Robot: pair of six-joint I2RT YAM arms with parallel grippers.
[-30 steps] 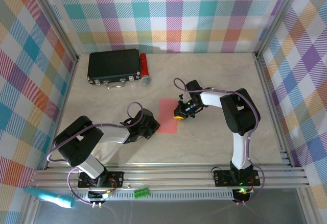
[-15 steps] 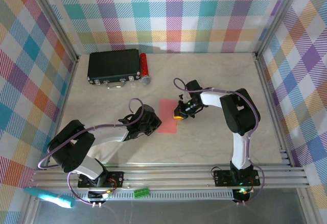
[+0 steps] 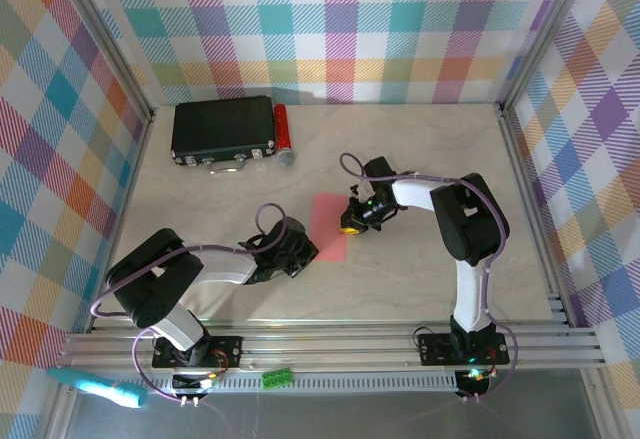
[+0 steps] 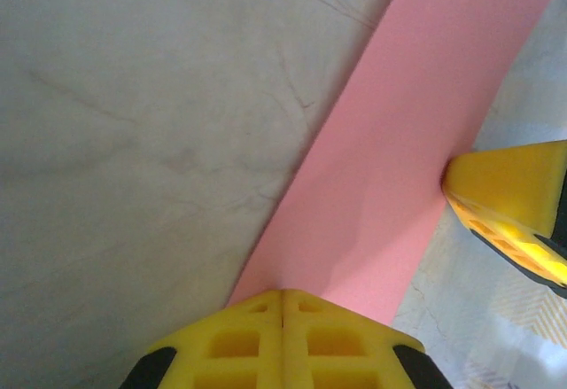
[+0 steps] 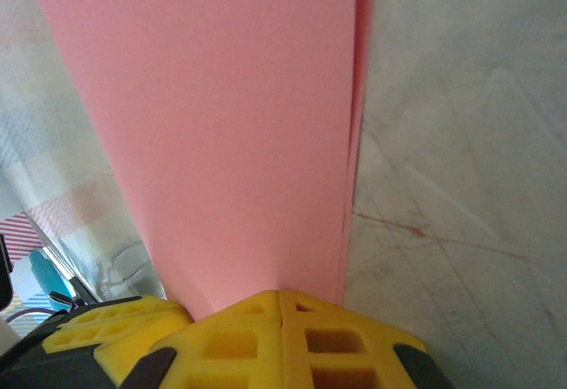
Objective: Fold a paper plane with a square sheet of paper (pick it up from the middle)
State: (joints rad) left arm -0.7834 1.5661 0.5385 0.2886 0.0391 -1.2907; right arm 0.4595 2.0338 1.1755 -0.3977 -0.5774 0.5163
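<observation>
Closest to us, the left gripper (image 3: 303, 250) has its yellow fingers pressed together, with the tips on the near left corner of the pink sheet of paper (image 3: 328, 229). It looks to us like it pushes down on the sheet and does not nip it. The sheet lies in the middle of the desk (image 3: 430, 159), folded into a tall strip. In the right wrist view we see two layers along one edge. We see no pointed nose yet, so we think most folds are not done. Just past the sheet, the right gripper (image 3: 350, 224) has its fingers pressed together too, touching the right edge. We guess both hold the fold flat so it cannot spring open. Far back, a black box (image 3: 222, 127) and a red cylinder (image 3: 281, 129) sit side by side.
</observation>
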